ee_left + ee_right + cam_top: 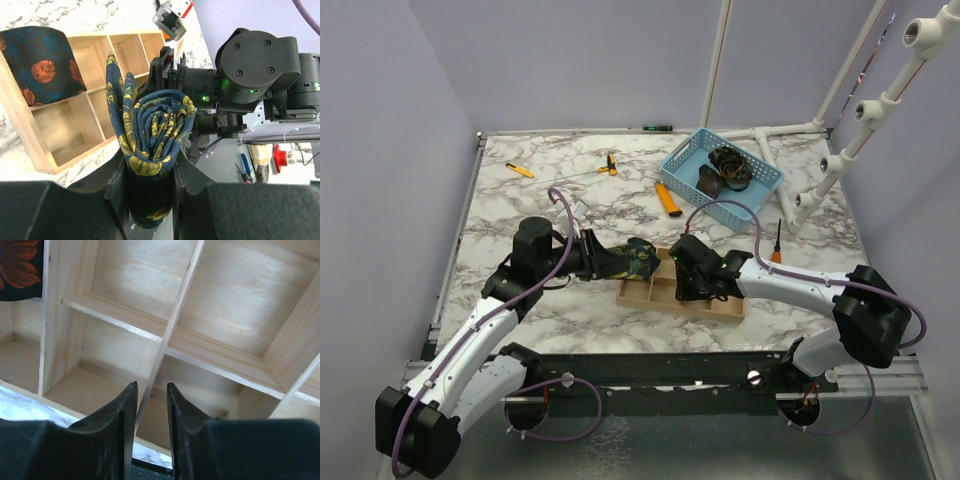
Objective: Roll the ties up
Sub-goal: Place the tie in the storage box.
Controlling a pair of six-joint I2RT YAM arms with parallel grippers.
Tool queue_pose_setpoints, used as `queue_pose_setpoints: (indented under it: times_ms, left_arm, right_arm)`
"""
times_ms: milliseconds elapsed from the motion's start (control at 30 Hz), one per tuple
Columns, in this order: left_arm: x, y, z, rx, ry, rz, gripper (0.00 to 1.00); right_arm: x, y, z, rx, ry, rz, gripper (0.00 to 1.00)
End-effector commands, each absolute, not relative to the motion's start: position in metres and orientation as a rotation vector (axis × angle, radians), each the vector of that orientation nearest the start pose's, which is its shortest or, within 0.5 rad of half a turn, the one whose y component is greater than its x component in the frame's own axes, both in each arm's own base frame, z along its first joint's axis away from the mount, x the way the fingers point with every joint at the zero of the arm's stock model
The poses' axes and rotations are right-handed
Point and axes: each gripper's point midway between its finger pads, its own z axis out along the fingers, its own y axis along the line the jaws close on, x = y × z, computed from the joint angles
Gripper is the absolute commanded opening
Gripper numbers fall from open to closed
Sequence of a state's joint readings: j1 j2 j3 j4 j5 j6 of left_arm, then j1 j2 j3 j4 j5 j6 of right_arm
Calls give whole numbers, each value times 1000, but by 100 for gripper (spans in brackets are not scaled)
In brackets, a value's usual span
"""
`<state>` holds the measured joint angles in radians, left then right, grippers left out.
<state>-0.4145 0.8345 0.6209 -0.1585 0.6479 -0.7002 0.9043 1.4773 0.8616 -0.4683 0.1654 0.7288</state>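
Observation:
A navy tie (152,130) with yellow-green print, rolled into a coil, stands squeezed between the fingers of my left gripper (150,175). In the top view this coil (642,256) hangs at the left end of a wooden compartment tray (710,303). A second tie (42,60), dark with red-orange marks, fills one corner compartment and shows again at the top left of the right wrist view (20,270). My right gripper (151,385) hangs low inside the tray (220,355). Its jaws are a narrow gap apart and straddle a thin divider.
A blue basket (720,175) at the back holds a coil of dark cable and another dark item. Orange-handled tools (668,200) lie on the marble table (520,210) behind the tray, and a screwdriver (775,245) lies to its right. A white pipe frame (840,150) stands at the back right.

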Motion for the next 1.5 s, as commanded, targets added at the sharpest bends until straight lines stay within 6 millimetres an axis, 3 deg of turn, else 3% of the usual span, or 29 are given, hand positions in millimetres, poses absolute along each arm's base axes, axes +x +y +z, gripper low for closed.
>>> queue_pose_setpoints:
  times_ms: [0, 167, 367, 533, 700, 900, 1467]
  left_arm:
    - [182, -234, 215, 245, 2133, -1438, 0]
    - [172, -244, 199, 290, 2208, -1484, 0]
    - [169, -265, 204, 323, 2196, -1556, 0]
    - [172, -277, 206, 294, 2160, -1638, 0]
    - [170, -281, 178, 334, 2244, -1634, 0]
    - [179, -278, 136, 349, 2430, -1487, 0]
    - [194, -249, 81, 262, 2704, -1065, 0]
  right_arm:
    - [184, 207, 34, -239, 2696, 126, 29]
    - [182, 188, 38, -248, 2677, 54, 26]
    - [185, 192, 76, -137, 2561, 214, 58]
    - [190, 181, 95, -46, 2468, 239, 60]
    - [184, 176, 86, -21, 2482, 241, 60]
    - [175, 166, 67, 94, 2513, 233, 57]
    - [169, 156, 54, 167, 2525, 198, 55]
